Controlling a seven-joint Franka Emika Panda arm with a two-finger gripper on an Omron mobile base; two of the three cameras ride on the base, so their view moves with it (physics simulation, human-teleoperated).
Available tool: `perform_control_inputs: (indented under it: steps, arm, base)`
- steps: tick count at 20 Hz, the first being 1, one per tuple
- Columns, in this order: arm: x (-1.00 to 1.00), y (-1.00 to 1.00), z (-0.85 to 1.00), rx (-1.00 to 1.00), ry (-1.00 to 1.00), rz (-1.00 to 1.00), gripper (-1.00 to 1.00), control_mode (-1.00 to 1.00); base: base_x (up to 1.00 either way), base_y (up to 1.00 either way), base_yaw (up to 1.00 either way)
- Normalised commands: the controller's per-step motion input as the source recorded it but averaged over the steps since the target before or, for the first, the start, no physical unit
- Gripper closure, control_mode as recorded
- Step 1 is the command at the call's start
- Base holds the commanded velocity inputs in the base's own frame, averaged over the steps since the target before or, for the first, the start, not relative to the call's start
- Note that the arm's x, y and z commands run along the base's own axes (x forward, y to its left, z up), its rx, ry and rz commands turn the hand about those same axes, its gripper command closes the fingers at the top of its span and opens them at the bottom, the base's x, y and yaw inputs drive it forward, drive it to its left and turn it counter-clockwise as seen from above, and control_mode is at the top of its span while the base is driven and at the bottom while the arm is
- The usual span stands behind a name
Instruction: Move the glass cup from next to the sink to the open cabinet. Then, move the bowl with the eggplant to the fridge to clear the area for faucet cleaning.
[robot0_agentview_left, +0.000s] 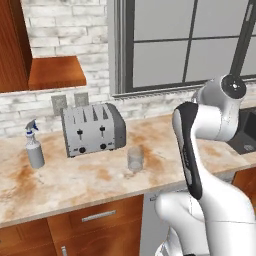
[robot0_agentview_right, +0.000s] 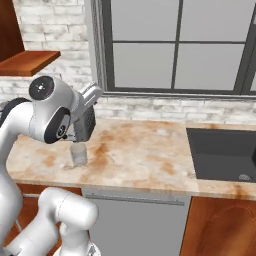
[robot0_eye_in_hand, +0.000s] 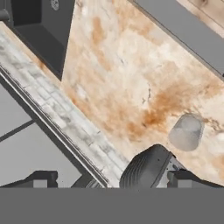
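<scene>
Glass cup (robot0_eye_in_hand: 186, 132) stands untouched on the counter (robot0_eye_in_hand: 131, 65), beyond the spread fingers (robot0_eye_in_hand: 188, 178).

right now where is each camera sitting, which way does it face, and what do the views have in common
Left base view: behind the arm on its left, looking forward and down at the counter, toaster, spray bottle and glass cup; the white arm rises at lower right.
Right base view: behind on the right, facing the cup and black sink; the arm rises at lower left, its gripper above the cup.
Hand view: on the hand, looking down at the counter, cup and sink corner, with dark finger tips at the bottom.
All three share the cup and counter.
</scene>
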Motion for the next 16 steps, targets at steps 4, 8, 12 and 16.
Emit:
perform_control_inputs:
  steps: [4, 8, 12, 16]
  arm:
    - [0.28, 0.59, -0.50, 0.24, 0.15, -0.55, -1.00, -1.00]
    - [0.17, 0.10, -0.43, 0.24, 0.16, -0.32, -1.00, -1.00]
    - [0.07, 0.00, -0.13, 0.10, 0.15, 0.07, -1.00, -1.00]
    - [0.00, 0.00, 0.00, 0.05, 0.21, 0.78, -1.00, -1.00]
  base:
    - [0.00, 0.00, 0.00]
    - [0.00, 0.00, 0.00]
    - [0.00, 0.00, 0.00]
    - [0.00, 0.00, 0.00]
